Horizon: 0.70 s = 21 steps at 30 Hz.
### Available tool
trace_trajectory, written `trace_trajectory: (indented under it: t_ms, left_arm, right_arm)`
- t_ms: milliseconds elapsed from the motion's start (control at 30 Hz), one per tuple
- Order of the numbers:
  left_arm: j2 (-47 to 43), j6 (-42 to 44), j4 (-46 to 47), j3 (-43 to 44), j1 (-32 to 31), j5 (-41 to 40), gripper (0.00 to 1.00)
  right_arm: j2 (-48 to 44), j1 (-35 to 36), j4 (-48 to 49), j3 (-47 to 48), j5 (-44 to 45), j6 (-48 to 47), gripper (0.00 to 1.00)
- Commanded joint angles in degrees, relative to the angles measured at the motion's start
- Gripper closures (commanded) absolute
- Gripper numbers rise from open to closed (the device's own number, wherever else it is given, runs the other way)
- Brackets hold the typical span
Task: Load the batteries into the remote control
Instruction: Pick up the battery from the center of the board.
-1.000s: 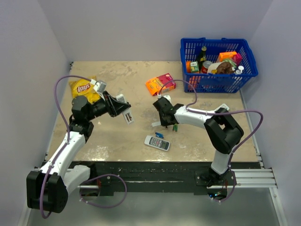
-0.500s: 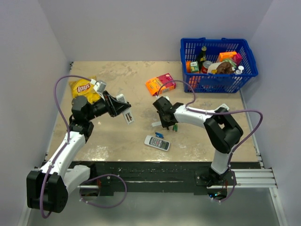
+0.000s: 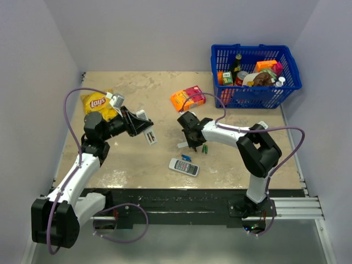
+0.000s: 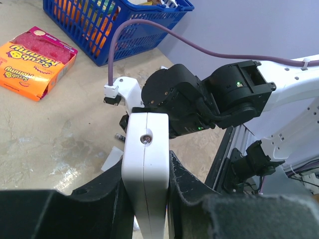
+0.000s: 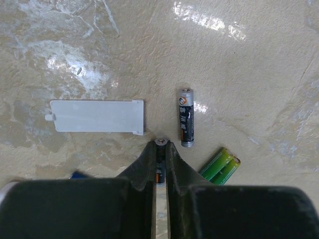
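Right hand (image 5: 159,152) pinches a thin dark cylindrical battery (image 5: 159,143); at its nine o'clock overhead, left hand (image 4: 145,172) grips the slim white remote (image 4: 144,144).

A mottled beige desk (image 3: 143,91), glinting in patches under bright light, sits enclosed by plain pale lilac-grey walls (image 3: 137,33) at left, right and far side, a black rail (image 3: 181,198) along its near edge.

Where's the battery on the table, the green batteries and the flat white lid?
battery on the table (image 5: 186,119): right wrist view, mid-body
green batteries (image 5: 220,165): right wrist view, middle of pair
flat white lid (image 5: 97,116): right wrist view, centre of lid
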Motion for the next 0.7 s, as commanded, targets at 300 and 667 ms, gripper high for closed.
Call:
trace_trajectory:
  t_ms: [300, 667]
  left_arm:
    - [2.03, -2.28, 1.86, -0.33, 0.43, 0.25, 1.00]
    - [4.40, -7.99, -0.86, -2.87, 1.31, -7.91, 1.00]
  right_arm:
    - [-15.65, 3.79, 7.72, -2.33, -0.25, -2.68, 1.00]
    - [-29.90, 9.51, 38.13, -10.14, -4.89, -8.66, 1.00]
